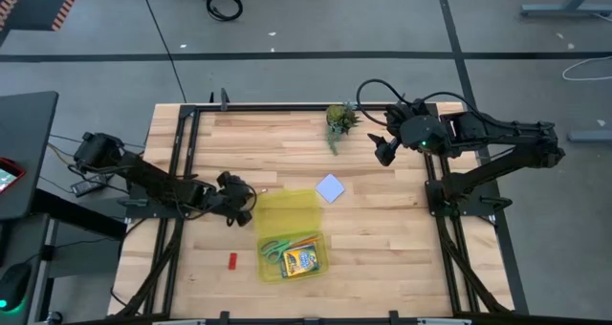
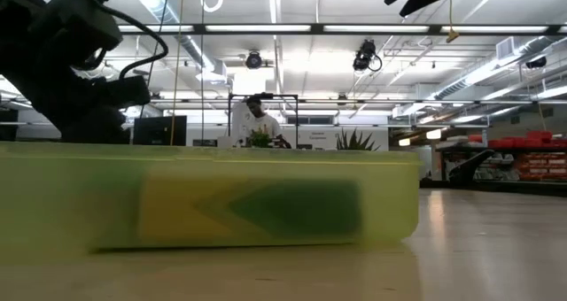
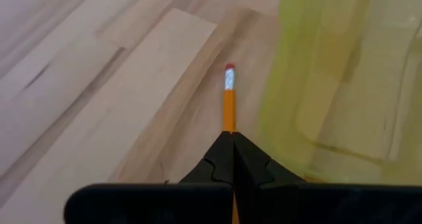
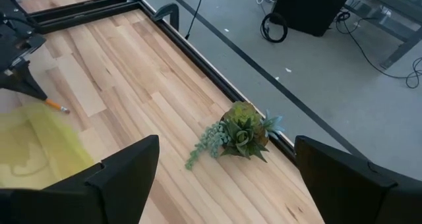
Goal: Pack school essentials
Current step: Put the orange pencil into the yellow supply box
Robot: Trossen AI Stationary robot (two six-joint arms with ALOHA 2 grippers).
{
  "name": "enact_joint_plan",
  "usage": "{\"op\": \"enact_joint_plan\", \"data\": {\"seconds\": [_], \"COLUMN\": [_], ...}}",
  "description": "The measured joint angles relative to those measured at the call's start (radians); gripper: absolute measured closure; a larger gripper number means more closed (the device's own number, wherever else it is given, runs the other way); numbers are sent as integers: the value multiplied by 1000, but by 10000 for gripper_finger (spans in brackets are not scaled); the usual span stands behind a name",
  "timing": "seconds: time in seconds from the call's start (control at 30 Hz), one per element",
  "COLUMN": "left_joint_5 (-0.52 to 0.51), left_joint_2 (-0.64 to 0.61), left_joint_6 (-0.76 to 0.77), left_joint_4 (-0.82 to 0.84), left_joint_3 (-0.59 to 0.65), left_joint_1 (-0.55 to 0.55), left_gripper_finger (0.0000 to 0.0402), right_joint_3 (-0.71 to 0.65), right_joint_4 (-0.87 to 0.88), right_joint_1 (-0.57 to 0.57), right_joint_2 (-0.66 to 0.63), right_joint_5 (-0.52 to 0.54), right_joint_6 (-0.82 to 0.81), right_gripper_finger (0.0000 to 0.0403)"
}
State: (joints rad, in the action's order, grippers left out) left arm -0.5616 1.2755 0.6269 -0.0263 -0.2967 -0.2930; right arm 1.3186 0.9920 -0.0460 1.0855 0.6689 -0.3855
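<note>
My left gripper (image 1: 241, 199) is shut on an orange pencil (image 3: 229, 102), just left of the open yellow case's lid (image 1: 287, 208). The case's tray (image 1: 266, 268) holds green-handled scissors (image 1: 276, 248) and a crayon box (image 1: 301, 260), both lying flat. A pale blue note pad (image 1: 330, 187) lies on the wood to the right of the lid. A small red block (image 1: 231, 260) lies left of the tray. My right gripper (image 1: 384, 151) hangs open high over the far right of the table, near the potted plant (image 4: 241, 135). My left gripper pinches the pencil's shaft (image 3: 229, 124) between its two shut fingertips (image 3: 217, 155). The pencil runs on in line with the fingers, and its eraser end (image 3: 229, 71) sticks out ahead, slanting down toward the wood beside the lid. I cannot tell whether that end touches the table.
A black frame rail (image 1: 287, 106) runs along the table's far edge and down both sides. In the low view the yellow case (image 2: 213, 204) fills the foreground. A person (image 2: 259, 115) stands in the room beyond the table. Bare wood lies between the lid and the plant.
</note>
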Motion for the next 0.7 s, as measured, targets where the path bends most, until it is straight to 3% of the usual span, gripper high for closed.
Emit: {"op": "enact_joint_plan", "data": {"seconds": [0.17, 0.33, 0.7], "left_joint_5": [30, 85, 137], "left_joint_2": [-1, -37, -197], "left_joint_6": [-28, -16, -4], "left_joint_4": [-2, 15, 172], "left_joint_3": [-6, -6, -6], "left_joint_1": [22, 41, 37], "left_gripper_finger": [399, 394, 387], "right_joint_3": [0, 0, 0], "right_joint_4": [0, -32, -195], "right_joint_1": [0, 0, 8], "right_joint_2": [0, 24, 241], "right_joint_5": [-2, -82, -273], "right_joint_6": [-1, -3, 118], "right_gripper_finger": [44, 44, 44]}}
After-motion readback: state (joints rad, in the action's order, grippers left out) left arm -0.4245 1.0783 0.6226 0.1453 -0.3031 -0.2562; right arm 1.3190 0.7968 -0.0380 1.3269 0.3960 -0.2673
